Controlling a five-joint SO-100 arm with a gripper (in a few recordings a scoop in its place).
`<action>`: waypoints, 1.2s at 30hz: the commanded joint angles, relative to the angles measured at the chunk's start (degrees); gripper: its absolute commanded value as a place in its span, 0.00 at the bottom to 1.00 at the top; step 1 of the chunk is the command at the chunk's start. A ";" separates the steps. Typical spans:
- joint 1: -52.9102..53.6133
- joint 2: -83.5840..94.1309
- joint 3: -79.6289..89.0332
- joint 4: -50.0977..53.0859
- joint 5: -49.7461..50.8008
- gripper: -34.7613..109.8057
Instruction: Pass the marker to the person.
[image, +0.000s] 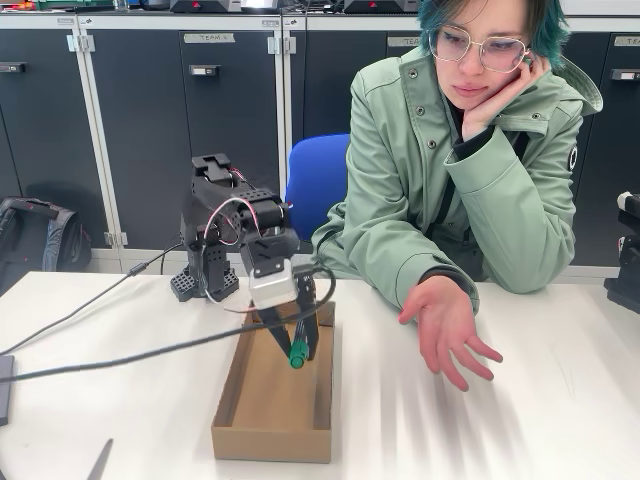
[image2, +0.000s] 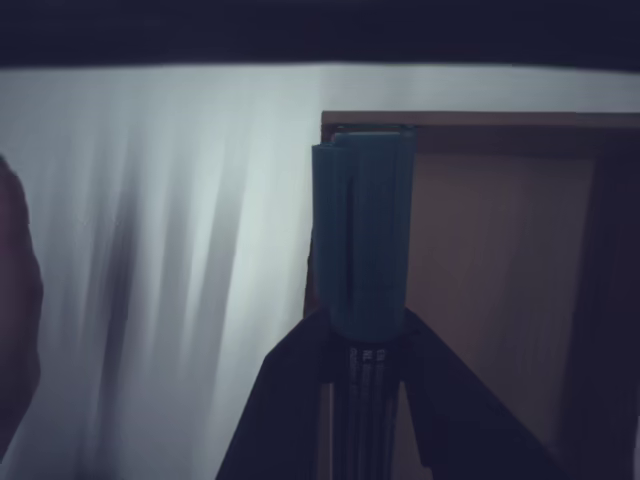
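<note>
1. Fixed view: The robot's hand (image: 296, 345) pinches the marker (image: 298, 353) between its two dark fingers, green end pointing down, just above the open cardboard box (image: 232, 400) on the white counter (image: 560, 400).

2. Fixed view: To the right, the person (image: 470, 170) sits at the far side of the counter, chin resting on one hand, with the other hand, the open palm (image: 447, 328), held low over the counter, palm up and well apart from the marker.

3. Fixed view: The step in hand appears to be the carry from box to palm. Doing it well likely means lifting clear of the box's right wall before swinging right, then lowering the green end onto the middle of the palm and loosening the grip only once it rests there.

4. Wrist view: The marker's green cap (image2: 362, 240) stands upright between the fingers (image2: 290, 400), which press on the dark body below it; the hold looks centred and firm.

5. Wrist view: The box's rim lies behind and right of the cap, bare counter to the left, and a dark blurred shape at the left edge may be the person's fingers, though this is too dim to tell. A slow sweep towards that side seems wise, since the hold is narrow and the marker could pivot.
</note>
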 joint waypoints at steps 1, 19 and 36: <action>-4.83 11.34 0.44 3.34 0.26 0.21; -10.55 28.92 4.57 6.94 2.29 0.21; -22.50 31.99 10.11 -18.98 3.69 0.21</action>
